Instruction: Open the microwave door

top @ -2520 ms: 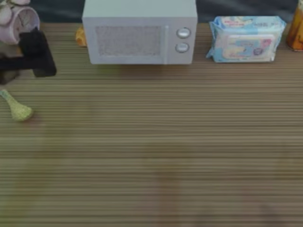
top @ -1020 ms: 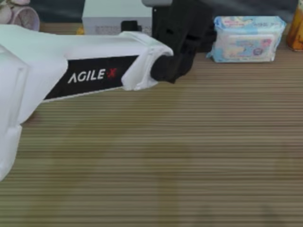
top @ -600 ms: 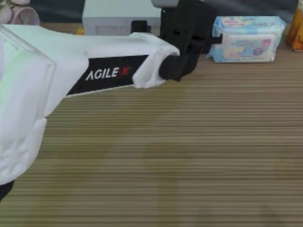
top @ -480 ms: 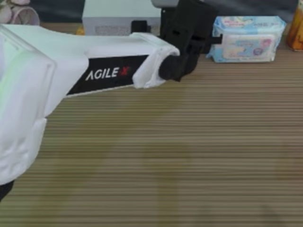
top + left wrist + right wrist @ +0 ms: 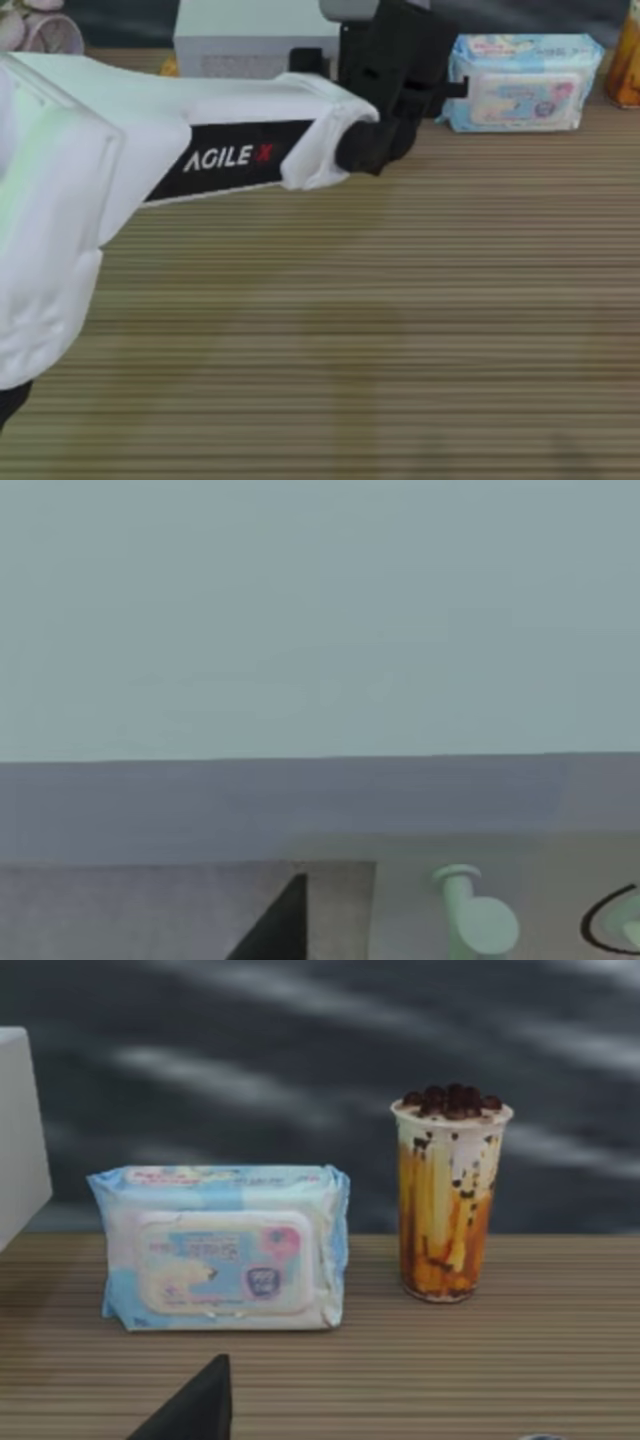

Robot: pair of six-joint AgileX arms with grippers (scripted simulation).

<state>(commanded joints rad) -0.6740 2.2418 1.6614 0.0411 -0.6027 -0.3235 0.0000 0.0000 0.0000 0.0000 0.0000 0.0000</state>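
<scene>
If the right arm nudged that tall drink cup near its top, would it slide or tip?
The cup is tall with a narrow base, so it would probably tip. Its topping sits heaped above the rim with no lid visible, so it would likely spill. The wet-wipes pack stands apart, offering no support.

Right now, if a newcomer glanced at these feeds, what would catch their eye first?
The big white left arm sweeps in from the top view's left, and its black left gripper hides the microwave front at the table's far edge. To the right sit a blue-white wet-wipes pack and, beyond it, a bubble tea cup.
</scene>
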